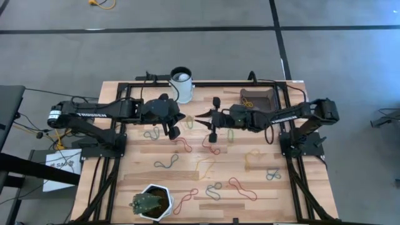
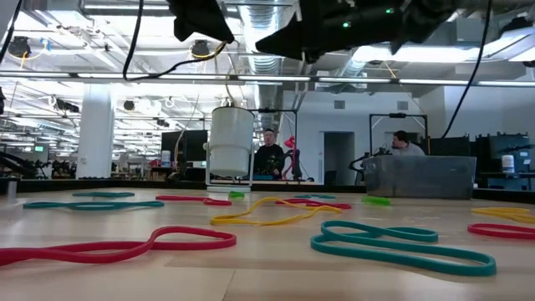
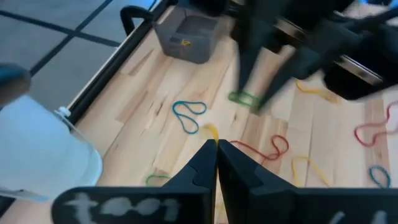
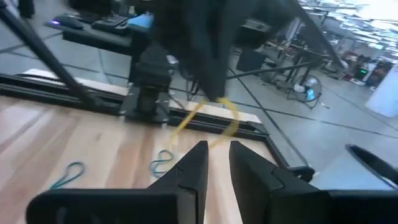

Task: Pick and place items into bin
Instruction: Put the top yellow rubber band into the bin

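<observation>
White lettering can be made out along the left arm's dark forearm, too small to read with certainty. The wooden tabletop [image 1: 187, 169] is made of pale planks set in a black metal frame.

The left gripper [image 1: 171, 130] hangs above the middle of the table, nearer the far edge, its dark fingers [image 3: 205, 163] pressed together and holding a thin yellowish rubber band [image 4: 211, 118], which dangles as a limp loop below the tips. The right gripper [image 1: 199, 117] hangs just beside it, pointing along the table's length toward the left arm, its two fingers slightly parted with nothing visible between them.

The bin [image 1: 260, 98], a shallow rectangular tray of dark translucent plastic, sits at the far right corner with its long side along the far edge; a yellowish band [image 1: 248, 103] lies inside it. A white cylindrical cup [image 1: 182, 84] stands at the middle of the far edge. A white hexagonal pot [image 1: 153, 201] with a green plant stands near the near left corner.

Twisted bands lie flat and scattered: a red one [image 1: 242, 188] toward the near edge, a teal one [image 1: 166, 163] left of centre, a yellow one [image 1: 205, 167] mid-table
</observation>
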Available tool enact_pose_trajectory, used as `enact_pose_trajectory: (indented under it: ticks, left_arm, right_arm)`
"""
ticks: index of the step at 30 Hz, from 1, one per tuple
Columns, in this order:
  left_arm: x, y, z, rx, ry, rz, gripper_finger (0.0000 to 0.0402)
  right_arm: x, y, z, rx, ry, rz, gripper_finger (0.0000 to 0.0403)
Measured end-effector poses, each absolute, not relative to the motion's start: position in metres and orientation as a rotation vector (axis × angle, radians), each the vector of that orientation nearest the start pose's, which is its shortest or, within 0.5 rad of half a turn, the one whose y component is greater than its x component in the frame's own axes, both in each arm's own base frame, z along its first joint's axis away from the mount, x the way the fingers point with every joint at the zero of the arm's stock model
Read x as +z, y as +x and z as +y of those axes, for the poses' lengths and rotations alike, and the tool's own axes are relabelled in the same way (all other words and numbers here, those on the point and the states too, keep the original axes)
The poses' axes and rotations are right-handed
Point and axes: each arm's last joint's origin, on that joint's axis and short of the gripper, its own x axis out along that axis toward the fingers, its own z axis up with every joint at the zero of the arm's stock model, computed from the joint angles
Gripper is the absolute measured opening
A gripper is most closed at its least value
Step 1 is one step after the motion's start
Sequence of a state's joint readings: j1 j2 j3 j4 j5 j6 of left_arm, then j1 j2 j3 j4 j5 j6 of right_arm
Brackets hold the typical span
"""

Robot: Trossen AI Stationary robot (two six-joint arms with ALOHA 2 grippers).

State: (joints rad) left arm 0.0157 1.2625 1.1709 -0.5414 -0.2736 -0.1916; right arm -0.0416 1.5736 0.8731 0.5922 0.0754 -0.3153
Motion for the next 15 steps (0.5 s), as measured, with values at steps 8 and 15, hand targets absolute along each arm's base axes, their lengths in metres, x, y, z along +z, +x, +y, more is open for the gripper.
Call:
enact_pose_trajectory:
  ticks: [8, 15]
  left_arm:
    - [0.333, 0.264, 0.011, 0.320, -0.075, 0.641, 0.0000]
    - [0.332, 0.263, 0.010, 0.314, -0.069, 0.661, 0.0000]
  right_arm:
    - [0.248, 0.368, -0.018, -0.030, -0.318, 0.102, 0.0059]
    - [0.250, 0.385, -0.022, -0.040, -0.320, 0.093, 0.0059]
